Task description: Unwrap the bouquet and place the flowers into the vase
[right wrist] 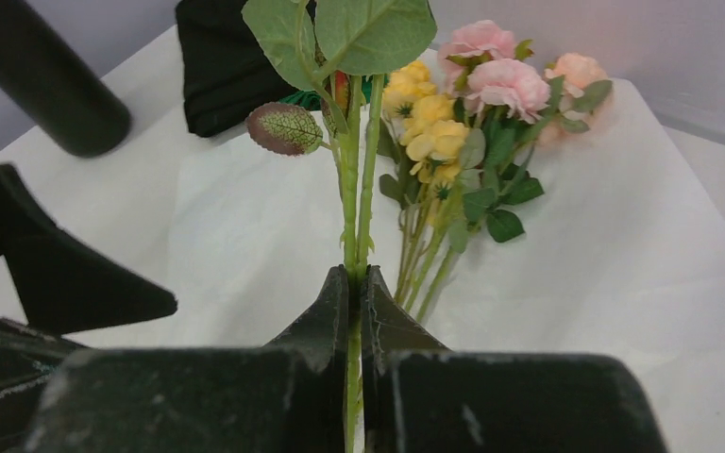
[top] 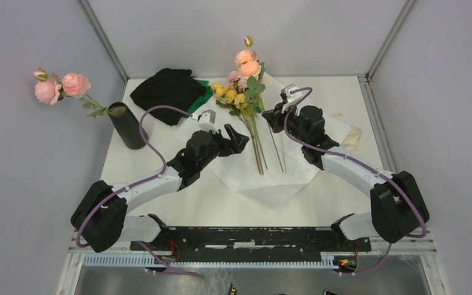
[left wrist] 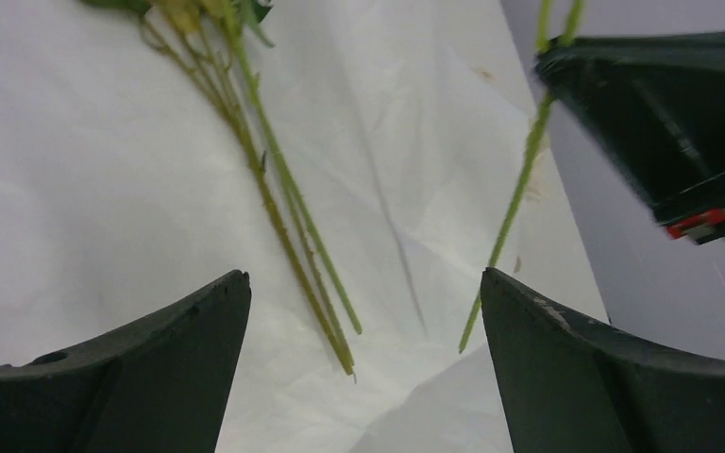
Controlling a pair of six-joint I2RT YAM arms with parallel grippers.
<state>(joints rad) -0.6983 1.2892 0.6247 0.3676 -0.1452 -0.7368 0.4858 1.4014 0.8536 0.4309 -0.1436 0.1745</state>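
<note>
– White table point(top: 221, 209) carries a large creased white paper sheet point(top: 270, 178), laid flat at centre. On it? (JK)
– Bunch of pink, peach & yellow artificial roses point(top: 244, 92) on thin green stems, heads twd far edge, stems fanned twd the arms. Black-and-green cloth heap point(top: 169, 92) just beside the heads, left side. (ML)
– Vase? (JK)
– Tall matte black cylinder vase point(top: 127, 126), upright nr left table edge, well apart from bunch. A stem w/ two pink roses point(top: 55, 88) sticks out of it, leaning left. (ML)
– Grippers? (JK)
– L gripper point(top: 236, 138) spread wide above sheet, bunch's stem ends under it. R gripper point(right wrist: 351, 293) pressed together, pinching one leafy green stem point(right wrist: 351, 217) apart from the bunch. Can't tell if its end touches the sheet. (ML)
</note>
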